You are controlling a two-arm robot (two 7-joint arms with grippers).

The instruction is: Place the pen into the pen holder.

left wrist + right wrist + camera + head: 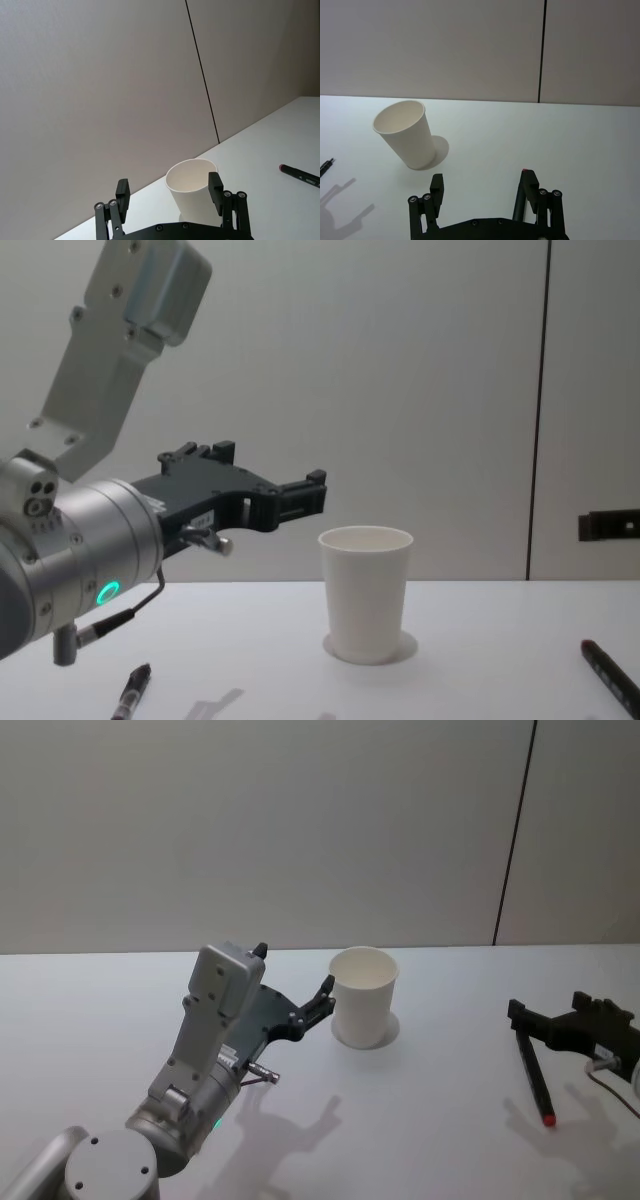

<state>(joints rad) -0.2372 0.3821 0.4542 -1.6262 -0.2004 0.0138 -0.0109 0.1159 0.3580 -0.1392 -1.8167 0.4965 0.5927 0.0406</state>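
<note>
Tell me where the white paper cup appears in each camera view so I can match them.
Head view: cup just right of centre.
Left wrist view: cup at bottom centre.
Right wrist view: cup left of centre, looking tilted.
Chest view: cup low, slightly right of centre.
Shared landmark: dark wall seam meeting the table right of the cup.

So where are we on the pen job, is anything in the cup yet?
Done: nothing yet. The pen holder stands upright and empty. In hand: the right gripper hovers open over the red-tipped pen, which lies flat on the table, ungripped. The left gripper is open beside the holder. Left: grasp the pen, lift it, carry it over and drop it in.
</note>
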